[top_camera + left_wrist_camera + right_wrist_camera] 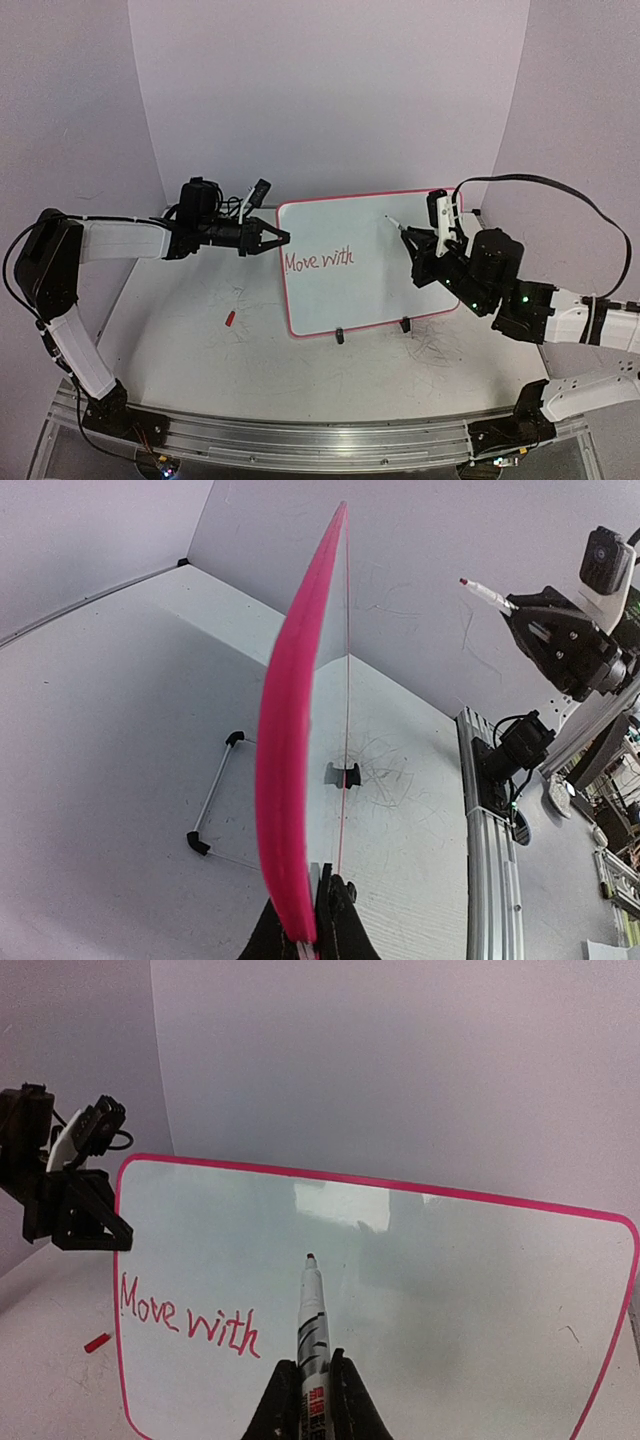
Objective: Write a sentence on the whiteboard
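Whiteboard (370, 270) is standing upright near the middle of the table (200, 360), leaning back a little and resting on two small black feet (340, 335) at its bottom edge. Left gripper (283, 238) is reaching in from the left and clamping the board's left rim, about level with the writing. In the left wrist view the fingers (340, 920) are pinching tight on the pink edge of the whiteboard (285, 770), seen edge-on. Right gripper (412, 238) is gripping a marker (397, 225) and holding it in front of the board's upper right area, tip pointing toward the board. From the left wrist camera the marker (485, 592) is sitting clearly off the board surface, not touching. In the right wrist view the right gripper (308, 1380) is squeezing the marker (312, 1330) low on its barrel, tip up.

Sentence (318, 261) is showing in red on the left part of the board at mid height, reading "Move with" (190, 1322); the rest of the board to its right is showing bare white.

Small red cap-like piece (229, 318) is lying on the table left of the board, well apart from it. Grey scribbles (440, 345) are marking the table in front of the board's right side.
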You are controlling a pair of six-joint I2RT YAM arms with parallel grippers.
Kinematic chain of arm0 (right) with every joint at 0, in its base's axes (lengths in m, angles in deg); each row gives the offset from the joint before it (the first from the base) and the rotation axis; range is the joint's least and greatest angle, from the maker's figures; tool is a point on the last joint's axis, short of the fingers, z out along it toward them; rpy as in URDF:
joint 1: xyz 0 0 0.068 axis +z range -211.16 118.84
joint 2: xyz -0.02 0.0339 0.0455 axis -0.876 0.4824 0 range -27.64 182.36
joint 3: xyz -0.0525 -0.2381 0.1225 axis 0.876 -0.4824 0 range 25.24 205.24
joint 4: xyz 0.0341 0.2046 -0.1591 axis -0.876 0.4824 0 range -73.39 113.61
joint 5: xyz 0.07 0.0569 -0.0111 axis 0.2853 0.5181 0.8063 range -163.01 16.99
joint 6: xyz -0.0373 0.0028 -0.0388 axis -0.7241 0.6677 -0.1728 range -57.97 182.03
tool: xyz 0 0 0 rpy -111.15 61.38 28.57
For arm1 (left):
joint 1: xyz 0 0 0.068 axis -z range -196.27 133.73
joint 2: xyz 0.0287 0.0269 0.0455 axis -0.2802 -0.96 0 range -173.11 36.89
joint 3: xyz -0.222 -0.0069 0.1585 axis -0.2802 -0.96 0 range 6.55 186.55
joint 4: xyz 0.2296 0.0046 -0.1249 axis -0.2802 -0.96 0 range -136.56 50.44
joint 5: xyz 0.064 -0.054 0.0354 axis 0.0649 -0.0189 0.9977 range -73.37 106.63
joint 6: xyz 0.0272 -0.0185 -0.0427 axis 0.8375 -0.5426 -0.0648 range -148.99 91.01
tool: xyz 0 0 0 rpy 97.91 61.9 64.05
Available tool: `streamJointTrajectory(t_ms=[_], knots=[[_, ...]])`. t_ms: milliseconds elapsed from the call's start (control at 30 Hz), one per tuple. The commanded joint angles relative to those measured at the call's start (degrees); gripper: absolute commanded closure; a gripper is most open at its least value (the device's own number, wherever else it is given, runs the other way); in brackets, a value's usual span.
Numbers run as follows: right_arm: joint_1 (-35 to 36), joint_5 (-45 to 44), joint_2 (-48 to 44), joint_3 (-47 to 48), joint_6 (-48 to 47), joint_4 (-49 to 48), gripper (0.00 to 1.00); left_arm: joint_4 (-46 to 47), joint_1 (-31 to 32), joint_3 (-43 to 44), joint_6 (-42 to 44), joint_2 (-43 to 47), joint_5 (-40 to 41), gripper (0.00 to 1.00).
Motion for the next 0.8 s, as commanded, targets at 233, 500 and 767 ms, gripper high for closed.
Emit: streamJointTrajectory(t_ms=[233,500,767], knots=[[0.04,1.57,6.7,2.18,-2.36,-0.78,1.0,-8.8,2.08,2.17,10.4,0.88,6.63,1.0],[0.0,2.83,8.36,2.73,-2.66,-0.08,1.0,-8.83,2.09,1.42,10.84,1.31,7.89,1.0],[-0.84,3.78,8.19,1.75,-1.85,-0.14,1.0,-8.04,2.05,1.54,9.98,1.06,9.24,1.0]])
